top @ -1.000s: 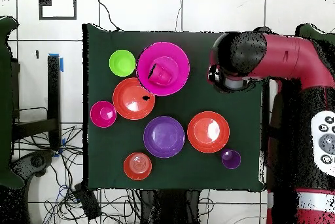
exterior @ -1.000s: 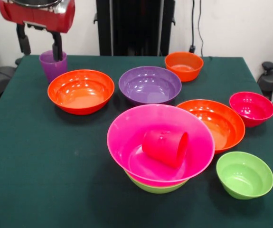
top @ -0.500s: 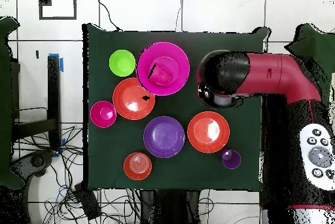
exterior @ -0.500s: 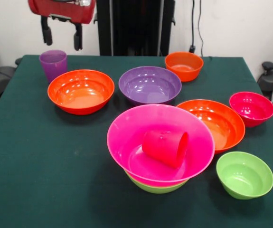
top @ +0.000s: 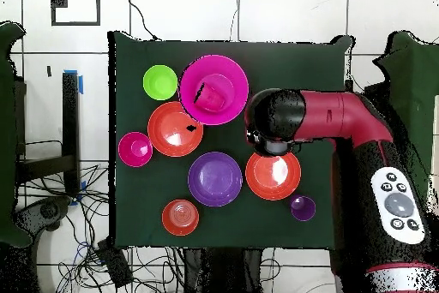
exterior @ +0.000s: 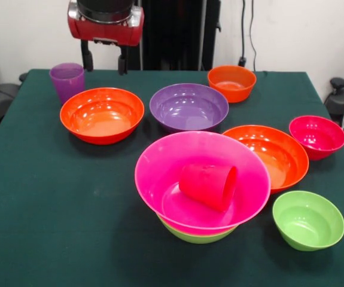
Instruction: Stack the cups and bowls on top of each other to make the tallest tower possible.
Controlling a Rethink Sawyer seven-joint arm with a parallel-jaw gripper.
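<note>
While tool (exterior: 105,60) hangs open, empty | above orange bowl's (exterior: 102,115) near rim

The red and black arm (top: 343,118) reaches in over the table, and in the overhead view it runs level from the right edge toward the middle, its rounded black wrist end leading. From the front the red wrist housing (exterior: 105,23) hangs at the top, left of centre, with the gripper (exterior: 105,61) pointing straight down beneath it. Two short black fingers (exterior: 88,60) stand spread apart with a clear gap between them, nothing held, and the tips hover in the air above the table
</note>
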